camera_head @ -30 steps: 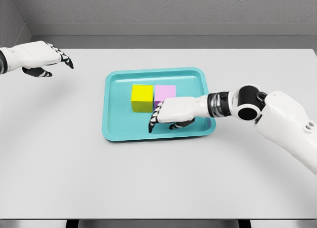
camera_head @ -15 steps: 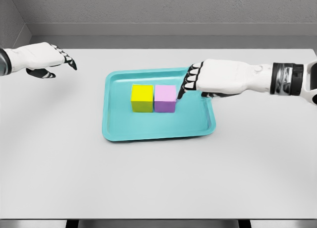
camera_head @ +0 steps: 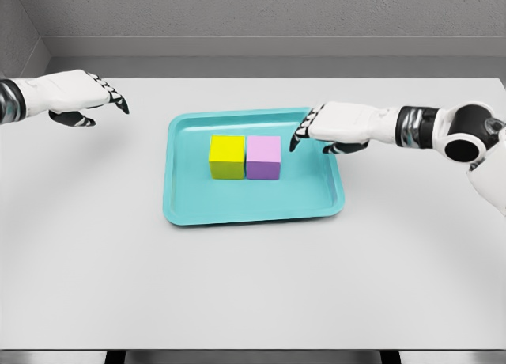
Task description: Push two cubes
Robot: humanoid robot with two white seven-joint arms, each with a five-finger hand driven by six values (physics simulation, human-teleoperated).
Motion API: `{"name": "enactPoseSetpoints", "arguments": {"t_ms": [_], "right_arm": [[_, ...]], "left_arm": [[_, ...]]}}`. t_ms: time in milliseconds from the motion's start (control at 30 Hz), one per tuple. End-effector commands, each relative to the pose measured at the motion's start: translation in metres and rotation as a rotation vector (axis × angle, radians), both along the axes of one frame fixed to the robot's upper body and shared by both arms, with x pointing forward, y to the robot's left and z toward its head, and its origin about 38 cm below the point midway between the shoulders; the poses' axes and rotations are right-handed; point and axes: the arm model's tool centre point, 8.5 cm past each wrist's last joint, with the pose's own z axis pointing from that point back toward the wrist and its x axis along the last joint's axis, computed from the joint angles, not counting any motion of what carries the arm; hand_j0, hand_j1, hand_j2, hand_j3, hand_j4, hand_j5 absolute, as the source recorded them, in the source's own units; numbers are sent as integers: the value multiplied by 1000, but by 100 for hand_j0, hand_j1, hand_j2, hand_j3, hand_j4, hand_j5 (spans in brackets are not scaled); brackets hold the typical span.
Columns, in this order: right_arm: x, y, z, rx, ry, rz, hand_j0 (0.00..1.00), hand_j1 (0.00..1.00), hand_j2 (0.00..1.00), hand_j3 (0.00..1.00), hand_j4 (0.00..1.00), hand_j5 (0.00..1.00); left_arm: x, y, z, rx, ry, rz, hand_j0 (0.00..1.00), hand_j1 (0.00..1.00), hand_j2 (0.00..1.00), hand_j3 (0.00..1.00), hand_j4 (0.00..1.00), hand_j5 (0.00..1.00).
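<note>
Yellow cube (camera_head: 227,156) touching pink cube (camera_head: 263,157), middle of teal tray (camera_head: 251,207). Right hand (camera_head: 338,127) at 3 o'clock, fingers loose, empty. Left hand (camera_head: 77,99) at 9 o'clock, empty. Crooked shove could split cubes or slide tray.

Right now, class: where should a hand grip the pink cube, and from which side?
Grip the pink cube from above, fingers on its front and back faces. The yellow cube touches its left face, so a side pinch is blocked. The right hand hovers nearest, open.
</note>
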Motion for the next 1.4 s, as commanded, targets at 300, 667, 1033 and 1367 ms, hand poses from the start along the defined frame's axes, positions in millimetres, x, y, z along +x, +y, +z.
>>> {"name": "enactPoseSetpoints", "arguments": {"t_ms": [300, 667, 1033, 1367], "right_arm": [[5, 12, -23, -17, 45, -8, 68, 68, 68, 68, 68, 68], [6, 20, -30, -21, 56, -2, 68, 68, 68, 68, 68, 68], [8, 21, -32, -16, 62, -5, 68, 68, 68, 68, 68, 68], [7, 27, -32, -8, 62, 3, 68, 68, 68, 68, 68, 68]], "left_arm": [[0, 4, 3, -3, -5, 9, 71, 71, 71, 71, 71, 71], [0, 5, 4, -2, -6, 11, 71, 71, 71, 71, 71, 71], [0, 5, 4, -2, -6, 11, 71, 71, 71, 71, 71, 71], [0, 6, 5, -2, -9, 13, 71, 71, 71, 71, 71, 71]]}}
